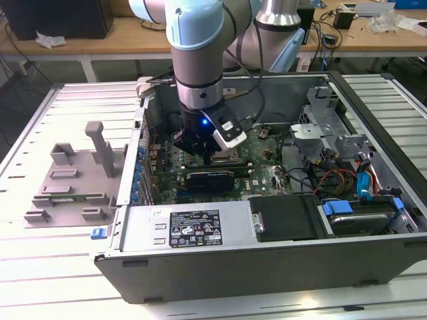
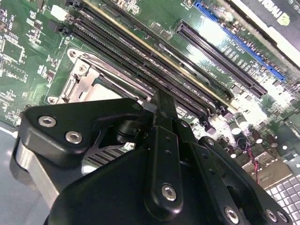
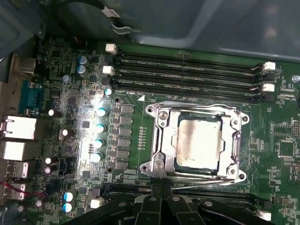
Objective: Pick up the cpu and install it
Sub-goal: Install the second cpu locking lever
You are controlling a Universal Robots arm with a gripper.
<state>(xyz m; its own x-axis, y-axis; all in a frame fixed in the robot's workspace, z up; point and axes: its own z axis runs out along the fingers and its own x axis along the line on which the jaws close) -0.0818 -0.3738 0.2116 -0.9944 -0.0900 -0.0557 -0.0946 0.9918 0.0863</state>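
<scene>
My own black gripper was in view (image 3: 161, 199), and my jaws stood shut on nothing. The cpu (image 3: 198, 142) lay seated in its socket frame (image 3: 154, 136) (mid-motherboard), just beyond them, apart.

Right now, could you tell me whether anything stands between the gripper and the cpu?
Nothing visible does. In the first wrist view the cpu lies in its metal socket frame on the motherboard with its top uncovered, and the gripper sits at the frame's edge.
</scene>
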